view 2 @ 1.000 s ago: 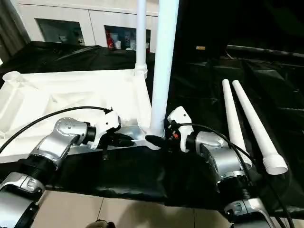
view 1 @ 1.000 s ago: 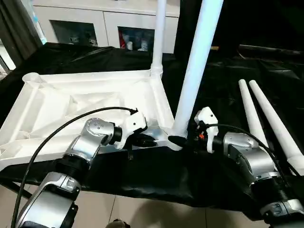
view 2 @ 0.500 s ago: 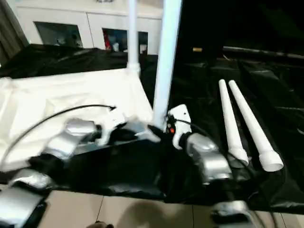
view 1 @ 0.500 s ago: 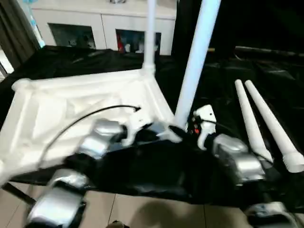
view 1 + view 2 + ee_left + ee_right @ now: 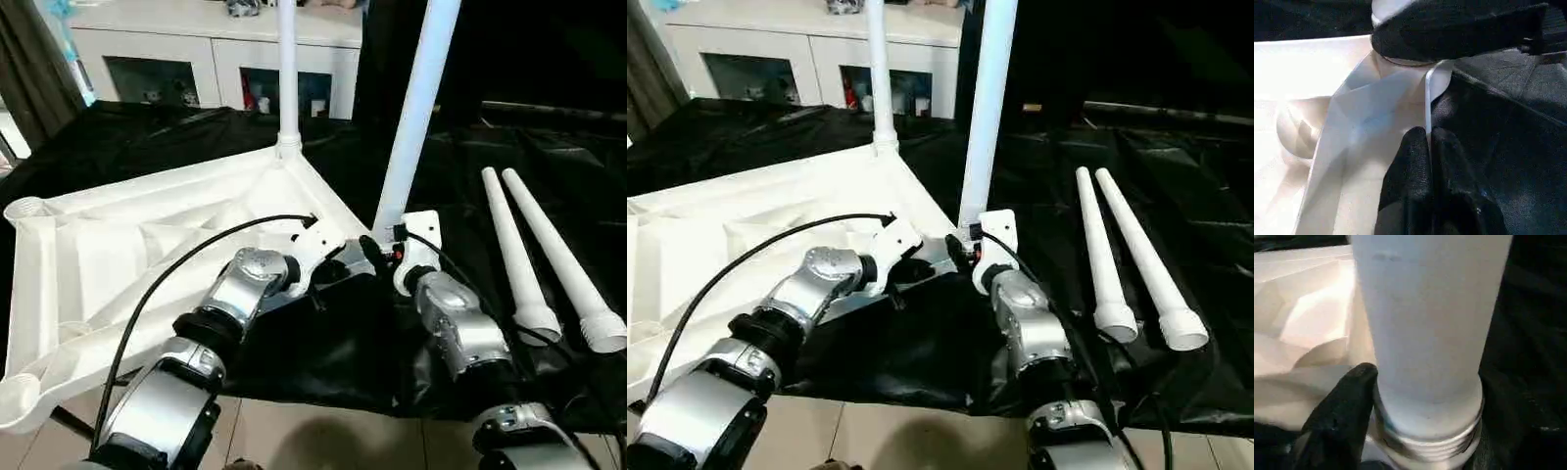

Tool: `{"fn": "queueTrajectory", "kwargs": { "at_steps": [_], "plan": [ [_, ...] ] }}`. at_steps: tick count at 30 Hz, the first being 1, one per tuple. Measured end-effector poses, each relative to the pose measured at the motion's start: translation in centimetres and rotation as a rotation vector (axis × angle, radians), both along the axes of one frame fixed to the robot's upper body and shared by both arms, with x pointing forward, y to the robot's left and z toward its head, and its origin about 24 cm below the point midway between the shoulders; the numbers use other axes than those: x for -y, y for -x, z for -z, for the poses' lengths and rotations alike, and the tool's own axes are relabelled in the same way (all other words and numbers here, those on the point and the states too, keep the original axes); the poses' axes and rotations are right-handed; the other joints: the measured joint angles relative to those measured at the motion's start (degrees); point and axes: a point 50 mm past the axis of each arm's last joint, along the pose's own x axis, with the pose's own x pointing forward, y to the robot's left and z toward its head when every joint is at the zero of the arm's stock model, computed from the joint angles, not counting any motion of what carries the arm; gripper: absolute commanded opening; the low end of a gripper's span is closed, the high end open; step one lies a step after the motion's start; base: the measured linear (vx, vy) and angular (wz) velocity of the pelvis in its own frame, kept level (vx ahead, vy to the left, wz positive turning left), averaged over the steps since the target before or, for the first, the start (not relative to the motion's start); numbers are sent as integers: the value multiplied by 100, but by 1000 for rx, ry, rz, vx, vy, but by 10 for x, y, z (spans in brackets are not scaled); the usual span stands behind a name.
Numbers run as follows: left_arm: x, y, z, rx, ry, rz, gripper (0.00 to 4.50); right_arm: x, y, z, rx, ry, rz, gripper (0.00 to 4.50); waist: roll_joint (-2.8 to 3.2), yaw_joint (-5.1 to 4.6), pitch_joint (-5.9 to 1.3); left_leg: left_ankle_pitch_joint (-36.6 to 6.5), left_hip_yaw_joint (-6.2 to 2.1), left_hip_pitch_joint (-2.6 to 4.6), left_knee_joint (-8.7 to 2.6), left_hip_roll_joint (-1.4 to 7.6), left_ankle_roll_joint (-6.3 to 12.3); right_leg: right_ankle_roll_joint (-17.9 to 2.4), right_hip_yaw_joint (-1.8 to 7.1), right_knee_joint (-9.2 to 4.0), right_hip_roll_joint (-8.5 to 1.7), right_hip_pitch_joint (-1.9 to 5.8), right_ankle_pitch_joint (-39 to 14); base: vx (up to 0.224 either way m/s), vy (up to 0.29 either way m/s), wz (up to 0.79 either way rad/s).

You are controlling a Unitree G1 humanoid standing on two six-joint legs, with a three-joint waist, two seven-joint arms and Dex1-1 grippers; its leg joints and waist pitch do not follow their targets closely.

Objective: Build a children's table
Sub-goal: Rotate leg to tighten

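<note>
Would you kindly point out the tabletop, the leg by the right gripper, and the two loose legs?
tabletop (image 5: 118, 250), left eye view, ribbed underside.
near leg (image 5: 416, 108), left eye view, mid-shaft.
loose legs (image 5: 509, 245), left eye view, inner leg's shaft.

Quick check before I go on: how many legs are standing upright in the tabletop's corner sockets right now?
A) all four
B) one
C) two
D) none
C: one upright leg stands at the far corner and another at the near corner of the tabletop, where the right gripper holds its base; two loose legs lie on the black cloth.
</note>
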Motion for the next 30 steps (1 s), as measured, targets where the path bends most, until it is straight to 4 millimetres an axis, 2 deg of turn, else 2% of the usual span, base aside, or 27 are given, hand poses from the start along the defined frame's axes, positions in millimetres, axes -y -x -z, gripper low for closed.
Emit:
{"fn": "queueTrajectory", "kwargs": {
  "at_steps": [3,8,13,22,30],
  "plan": [
    [-8,-1,-3,16,-5,18,0,4,0,-2,11,13,-68,382,0,-8,0,1,-5,-34,-3,10,1,2,-18,4,3,-36,29,0,0,0],
    [-31,3,-8,16,-3,126,0,28,10,-14,32,97,-315,382,1,-3,2,3,-5,-68,4,16,4,17,-19,3,9,-69,20,0,0,0],
    [-39,8,-12,-4,3,219,0,34,16,-22,24,110,-455,382,2,13,2,32,0,-134,31,16,85,9,-19,-1,7,-112,11,0,0,0],
    [-45,18,-11,-56,19,301,0,33,25,-20,-1,95,-578,382,2,60,3,12,3,-134,51,17,70,3,-18,14,3,-112,9,0,0,0],
    [-46,19,-11,-57,19,305,0,31,27,-19,-5,81,-606,312,1,61,3,12,3,-135,55,17,70,2,-18,15,2,-111,9,0,0,0]
  ]
}}
